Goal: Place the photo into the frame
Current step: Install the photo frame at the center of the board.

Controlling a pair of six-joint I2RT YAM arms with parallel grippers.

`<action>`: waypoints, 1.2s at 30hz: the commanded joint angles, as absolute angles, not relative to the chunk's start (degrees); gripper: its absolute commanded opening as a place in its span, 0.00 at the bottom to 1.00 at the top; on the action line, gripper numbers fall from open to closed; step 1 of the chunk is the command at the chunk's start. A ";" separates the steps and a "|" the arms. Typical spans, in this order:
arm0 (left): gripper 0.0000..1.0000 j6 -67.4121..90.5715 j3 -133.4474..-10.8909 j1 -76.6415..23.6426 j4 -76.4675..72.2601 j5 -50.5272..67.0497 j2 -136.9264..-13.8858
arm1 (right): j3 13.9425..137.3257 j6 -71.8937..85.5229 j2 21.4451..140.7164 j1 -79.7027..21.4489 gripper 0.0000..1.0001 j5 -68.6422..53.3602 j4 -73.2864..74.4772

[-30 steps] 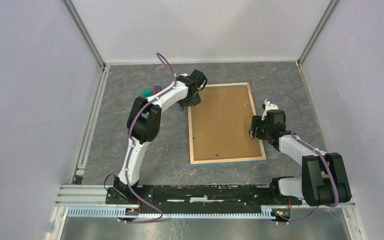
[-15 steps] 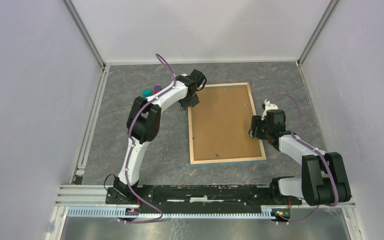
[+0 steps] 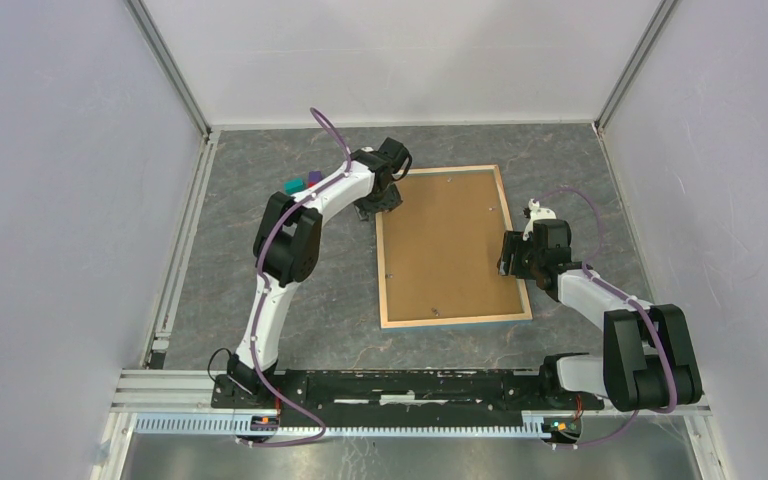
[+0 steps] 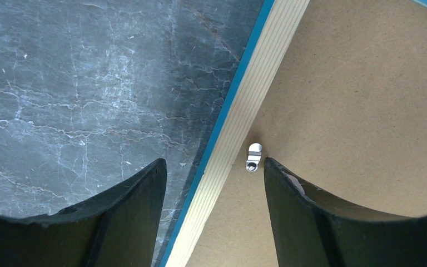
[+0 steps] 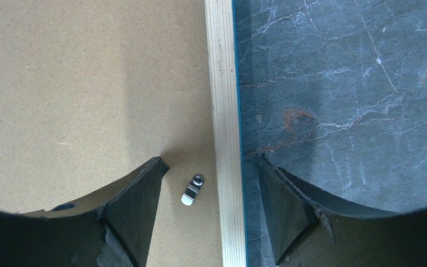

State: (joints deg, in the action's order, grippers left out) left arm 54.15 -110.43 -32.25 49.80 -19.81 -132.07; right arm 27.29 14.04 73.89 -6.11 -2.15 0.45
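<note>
While the top external view looks down on the grey tabletop (image 3: 345, 300), the frame (image 3: 455, 321) lies flat on it, back side up, right of the middle, with a brown backing board (image 3: 447, 245) filling its opening. The left gripper (image 3: 380, 208) sits at the frame's far left corner and the right gripper (image 3: 508, 255) at the right rail, nearer the front. Both arms reach in from the near edge. A teal block (image 3: 291, 186) and a purple block (image 3: 312, 179) lie close together on the tabletop just beyond the left arm, apart from the frame.

From the left wrist, the left gripper (image 4: 215, 161) stands wide, holding nothing. Its two dark fingers (image 4: 128, 211) straddle the frame's pale wood rail (image 4: 257, 83), which runs on a slant with a thin blue edge on the tabletop side. One finger is over the tabletop, and the other is over the backing board, its tip just beside a small metal clip (image 4: 253, 157) at the rail's inner edge. Whether either finger touches the surface below cannot be told.

From the right wrist, the right gripper (image 5: 211, 159) is likewise spread wide and grips nothing. It straddles the upright rail, with one finger over the backing board and the other over the tabletop. A second metal clip (image 5: 192, 189) lies tilted on the board between the fingers, close to the rail.
</note>
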 commanded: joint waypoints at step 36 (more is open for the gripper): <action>0.39 46.68 -104.29 -29.92 41.18 -16.43 -128.57 | 27.25 12.83 74.89 -6.07 0.70 -2.59 2.64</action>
State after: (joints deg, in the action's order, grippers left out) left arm 53.82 -104.86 -30.63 41.54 -16.56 -129.60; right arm 27.29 13.85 73.89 -6.11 -2.57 0.43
